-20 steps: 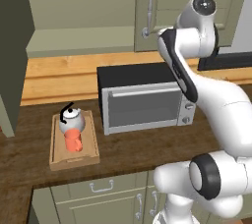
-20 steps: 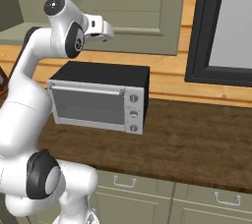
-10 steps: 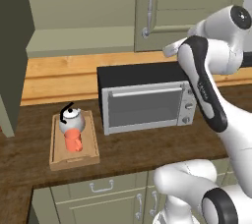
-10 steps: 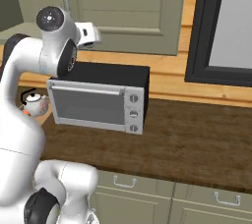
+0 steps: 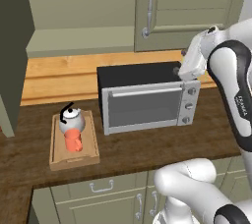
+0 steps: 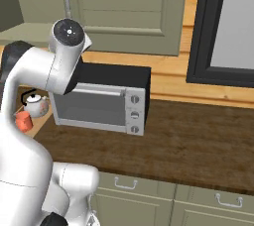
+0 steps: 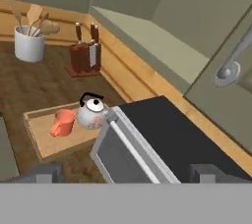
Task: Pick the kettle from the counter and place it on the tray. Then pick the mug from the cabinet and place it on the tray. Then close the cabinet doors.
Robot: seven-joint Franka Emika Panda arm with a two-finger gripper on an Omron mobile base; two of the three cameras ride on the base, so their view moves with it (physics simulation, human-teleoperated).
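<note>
On the rimmed light-wood tray [image 5: 58, 155]: round kettle [image 5: 72, 121], cylindrical orange mug [image 5: 74, 141].

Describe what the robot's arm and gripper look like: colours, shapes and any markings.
The arm is built of glossy white, rounded tubular segments joined by dark grey to black joint bands. One link carries small dark lettering along its side in the left base view. A round dark cap closes the joint in the right base view. The gripper ends in two small, dark grey, blocky tips. No cables show.
</note>
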